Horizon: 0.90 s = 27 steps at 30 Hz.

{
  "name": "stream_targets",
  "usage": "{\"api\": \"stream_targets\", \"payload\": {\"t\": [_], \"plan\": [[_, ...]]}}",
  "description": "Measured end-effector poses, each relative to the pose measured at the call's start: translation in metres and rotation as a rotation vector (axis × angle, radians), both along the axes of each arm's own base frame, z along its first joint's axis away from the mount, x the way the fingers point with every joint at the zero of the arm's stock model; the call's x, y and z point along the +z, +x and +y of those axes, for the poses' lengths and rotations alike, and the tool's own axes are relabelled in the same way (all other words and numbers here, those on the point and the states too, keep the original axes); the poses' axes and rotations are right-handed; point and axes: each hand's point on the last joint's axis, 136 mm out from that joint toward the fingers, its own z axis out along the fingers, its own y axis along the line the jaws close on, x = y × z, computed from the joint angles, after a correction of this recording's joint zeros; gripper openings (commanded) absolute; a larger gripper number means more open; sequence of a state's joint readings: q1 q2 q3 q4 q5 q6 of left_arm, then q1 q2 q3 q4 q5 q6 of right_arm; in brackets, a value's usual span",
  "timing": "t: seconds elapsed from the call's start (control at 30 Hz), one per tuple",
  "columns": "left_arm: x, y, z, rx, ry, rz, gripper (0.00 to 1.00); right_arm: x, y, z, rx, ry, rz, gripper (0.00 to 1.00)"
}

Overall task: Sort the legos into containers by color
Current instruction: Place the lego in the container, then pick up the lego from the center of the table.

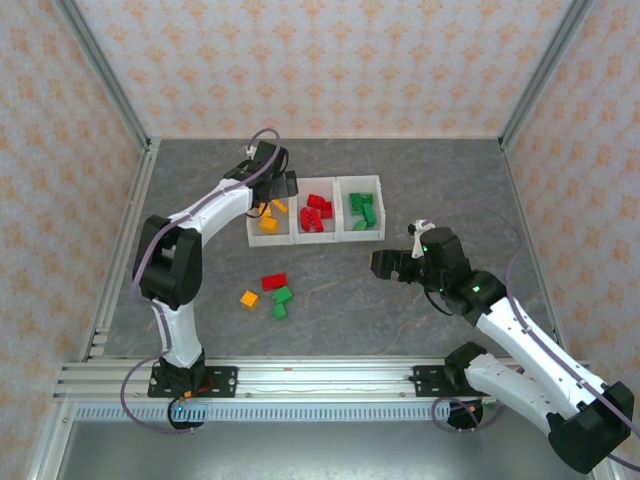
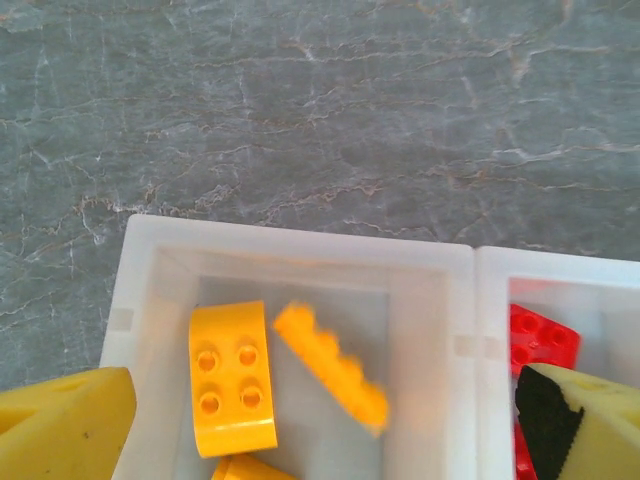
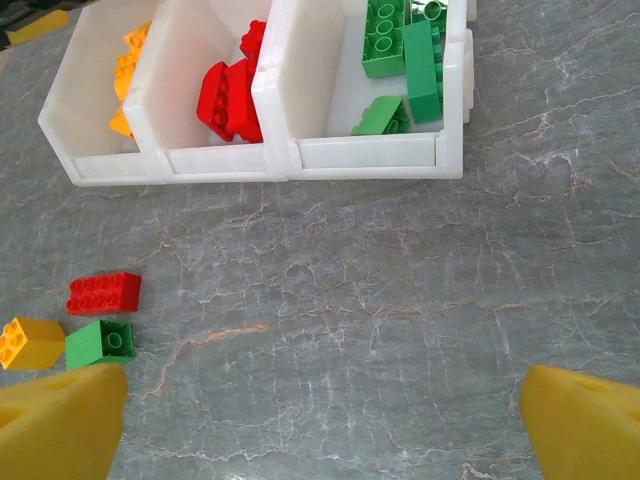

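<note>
Here the left gripper [image 1: 283, 188] hangs over the left bin [image 2: 300, 250] of the containers [image 1: 315, 238]. Its fingers [image 2: 65, 425] are spread wide with nothing between them. Below them, in the left wrist view, a long orange brick [image 2: 332, 367] shows blurred and slantwise inside that bin, beside a domed orange brick [image 2: 232, 378]. The middle bin [image 3: 215, 160] holds red pieces and the right bin [image 3: 370, 152] holds green ones.

The right gripper [image 1: 381, 264] hovers over the table [image 1: 440, 190], just right of the bins' near side, its fingers [image 3: 60, 420] also wide and empty.

Four legos lie unsorted on the table, nearer the arm bases than the bins: a red brick [image 1: 274, 281], two green bricks [image 1: 284, 294] and a small orange brick [image 1: 249, 298].

The governing relation is this: the cluster lies almost straight back toward the bases from the left gripper, and leftward across bare table from the right gripper. Neither gripper is clearly the nearer. The red brick's long axis runs roughly left to right, so the next pick probably calls for fingers closing across its short width.
</note>
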State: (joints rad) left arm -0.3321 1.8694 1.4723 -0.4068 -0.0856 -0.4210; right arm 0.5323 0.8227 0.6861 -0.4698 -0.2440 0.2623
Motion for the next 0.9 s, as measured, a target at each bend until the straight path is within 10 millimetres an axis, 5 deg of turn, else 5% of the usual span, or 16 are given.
{"api": "stream_targets", "payload": {"t": [0.23, 0.37, 0.47, 0.73, 0.9], "plan": [[0.073, -0.036, -0.021, -0.053, -0.023, -0.153, 0.99, -0.002, 0.000, 0.001, 0.005, 0.000, 0.009, 1.00], [0.091, -0.071, -0.037, -0.099, -0.023, -0.194, 0.99, -0.003, 0.000, 0.002, 0.008, -0.001, 0.012, 1.00], [0.076, -0.097, -0.038, -0.107, -0.024, -0.167, 0.99, -0.003, -0.001, 0.002, 0.009, -0.001, 0.013, 1.00], [-0.001, -0.169, -0.032, -0.074, -0.026, 0.014, 0.99, -0.007, 0.000, 0.003, 0.010, -0.007, 0.026, 1.00], [-0.032, -0.194, -0.037, -0.030, -0.002, 0.119, 0.97, -0.007, 0.000, 0.003, 0.010, -0.008, 0.027, 1.00]]}}
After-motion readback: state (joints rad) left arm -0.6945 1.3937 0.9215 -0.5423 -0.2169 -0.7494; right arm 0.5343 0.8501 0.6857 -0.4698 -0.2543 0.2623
